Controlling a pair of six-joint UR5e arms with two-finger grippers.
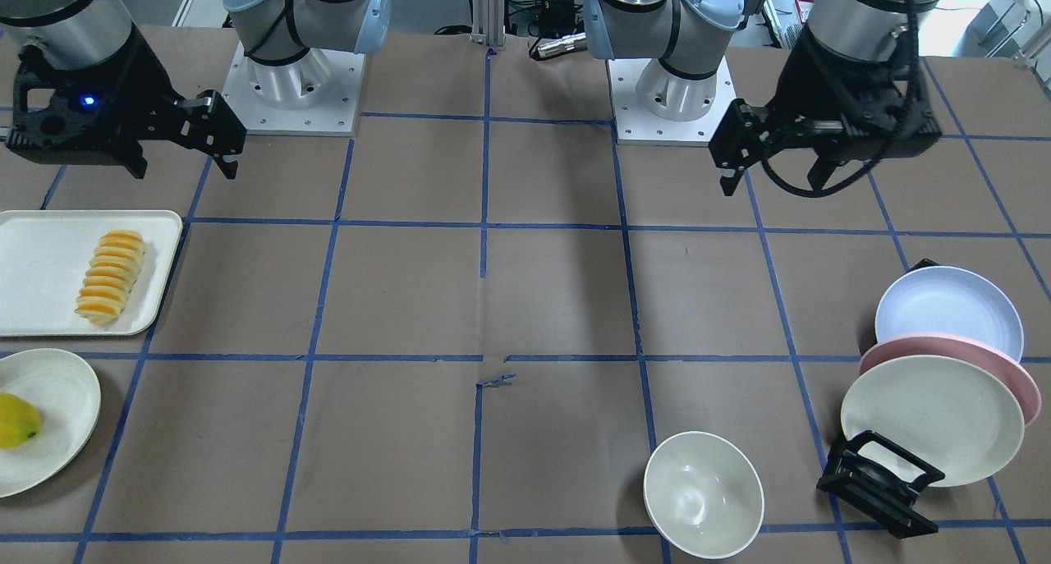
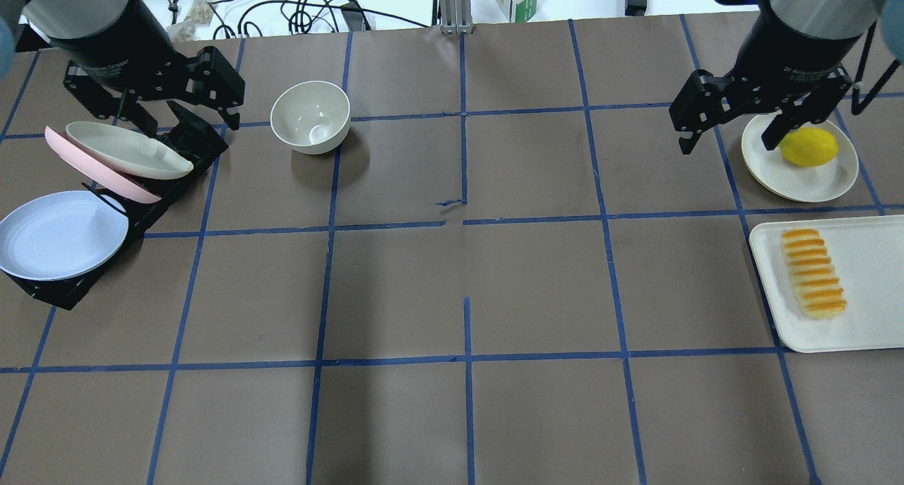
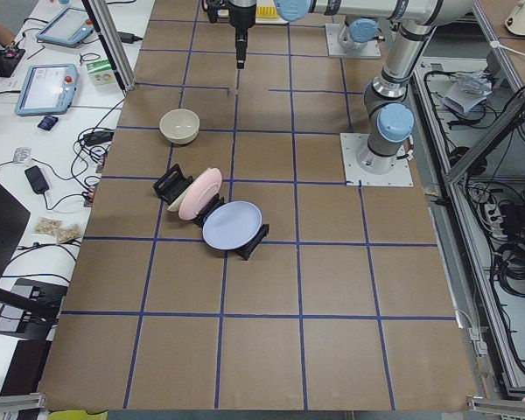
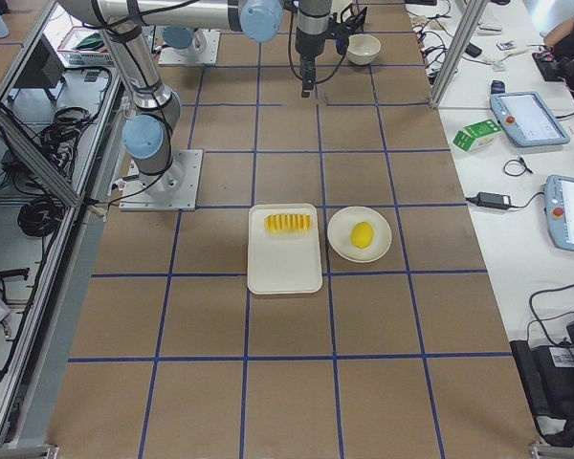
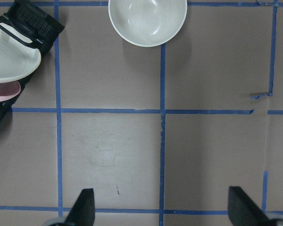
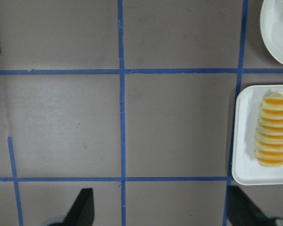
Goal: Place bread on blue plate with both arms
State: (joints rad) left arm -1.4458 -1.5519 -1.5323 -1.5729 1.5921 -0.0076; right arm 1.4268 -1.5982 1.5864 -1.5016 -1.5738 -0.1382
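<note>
We read the overhead view as a dial, with twelve at the table's far edge. We count two arms, one loaf, one tray, four plates, one bowl, one fruit and one rack.

The bread (image 2: 813,274) lies at about three o'clock on the white tray (image 2: 869,322). It runs from twelve to six and sits near the tray's nine o'clock edge. The tray's three o'clock side runs past the edge of the view. At two o'clock a cream plate (image 2: 798,181) holds the yellow fruit (image 2: 809,147).

At nine o'clock the black rack (image 2: 194,146) holds three tilted plates: the blue plate (image 2: 60,234) at its six o'clock end, then the pink plate (image 2: 120,183), then a second cream plate (image 2: 127,150). The white bowl (image 2: 311,116) stands upright at eleven o'clock, apart from the rack.

The left gripper (image 1: 772,182) hangs high above bare table on the rack's three o'clock side. The right gripper (image 1: 185,168) hangs high above bare table on the tray's nine o'clock side. Both have their fingers spread wide with nothing between them.

Between rack and tray lies a wide stretch of brown table (image 2: 466,280) crossed by blue tape lines.
</note>
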